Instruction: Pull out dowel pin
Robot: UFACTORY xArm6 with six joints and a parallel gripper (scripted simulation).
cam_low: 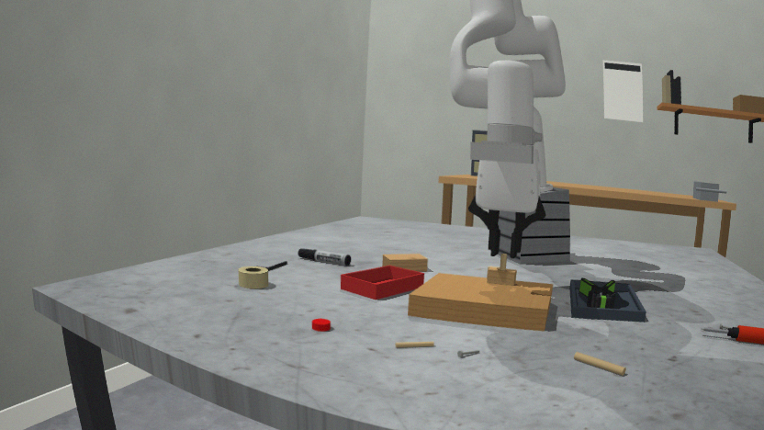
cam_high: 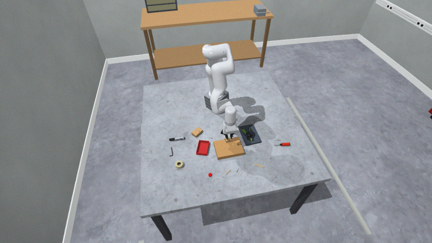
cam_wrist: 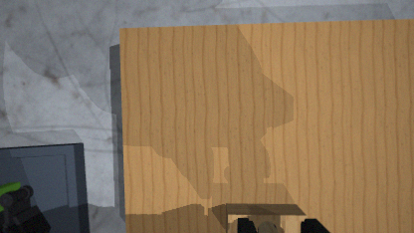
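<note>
The bench board [cam_high: 225, 153] [cam_low: 475, 309] [cam_wrist: 348, 100] lies on the table. A small wooden piece [cam_low: 500, 277] stands at its back edge; I cannot tell block from stop here, nor see whether anything sits between them. The dowel pin [cam_low: 502, 263] [cam_wrist: 269, 228] stands nearly upright out of the wood. My gripper [cam_high: 229, 138] [cam_low: 504, 249] [cam_wrist: 280, 227] points down over the pin, fingers partly open with nothing held. The fingertips are just above the pin's top in the exterior view. The green and black spring clamp [cam_high: 250, 135] [cam_low: 602, 299] [cam_wrist: 19, 200] lies in the dark tray [cam_high: 256, 142] [cam_low: 609, 315] [cam_wrist: 75, 174].
A red tray [cam_high: 198, 153] [cam_low: 360, 288] and another wooden block [cam_high: 197, 132] [cam_low: 405, 263] are left of the board. A marker [cam_high: 177, 138], tape roll [cam_high: 179, 163] and hex key [cam_high: 171, 151] lie farther left. A red cap [cam_high: 210, 174], loose dowels and a screw lie in front; a screwdriver [cam_high: 285, 144] lies right.
</note>
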